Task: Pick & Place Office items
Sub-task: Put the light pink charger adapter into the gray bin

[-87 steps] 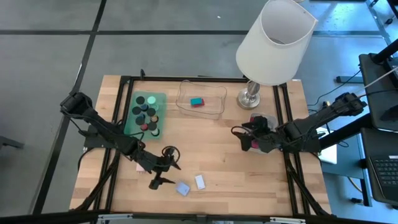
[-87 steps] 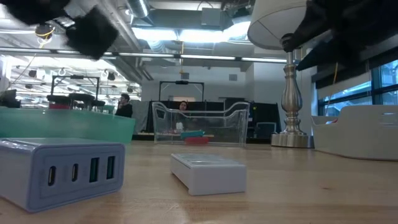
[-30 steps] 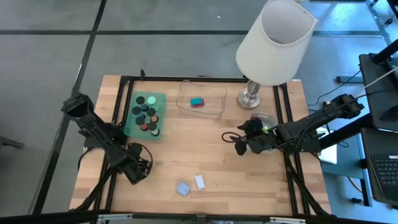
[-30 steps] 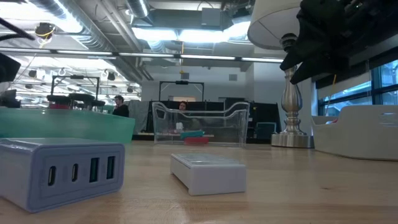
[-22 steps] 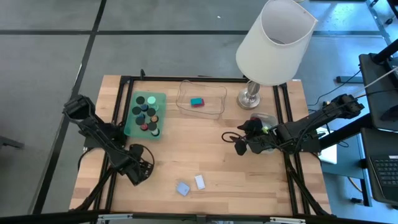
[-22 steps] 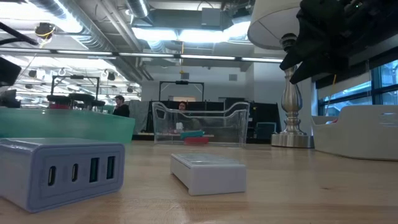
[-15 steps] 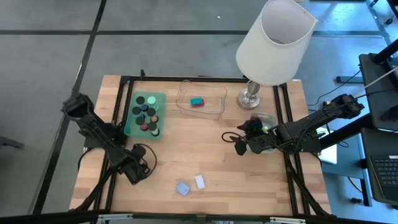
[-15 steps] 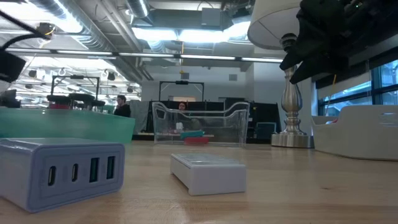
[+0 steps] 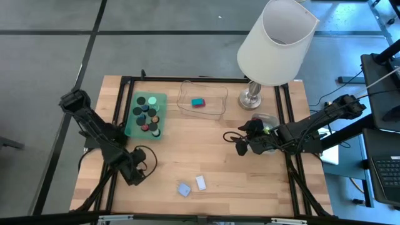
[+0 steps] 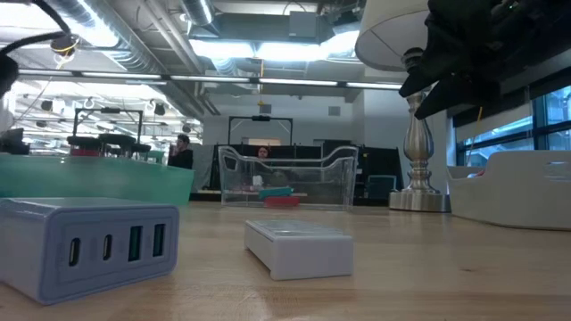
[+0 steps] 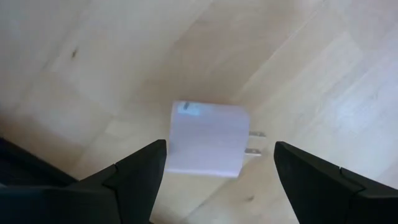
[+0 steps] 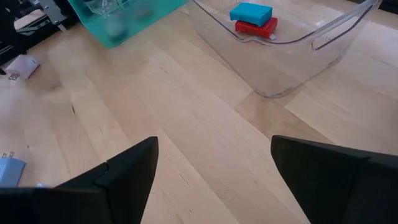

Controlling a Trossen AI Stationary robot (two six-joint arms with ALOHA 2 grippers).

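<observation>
The left end effector (image 9: 145,164) hangs part open and empty over a white plug adapter (image 11: 208,139) lying on the desk (image 9: 212,156) near its left front edge. The right end effector (image 9: 239,143), open and empty, hovers mid-desk facing the clear tray (image 9: 201,100), which holds a light-blue block (image 12: 250,13) on a red one (image 12: 256,26). Black discs (image 9: 141,100) and other small pieces sit in the green tray (image 9: 160,97).

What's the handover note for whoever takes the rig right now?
Left gripper: part open, over a white two-prong plug adapter lying on the wooden table, not gripping it.
Right gripper: open, empty, hovering mid-table right.
Done: black discs and coloured pieces in the green plastic tray; teal block atop red block in the clear plastic tray.
Left: adapter, light-blue multi-port charger, white flat block near the front edge.
</observation>
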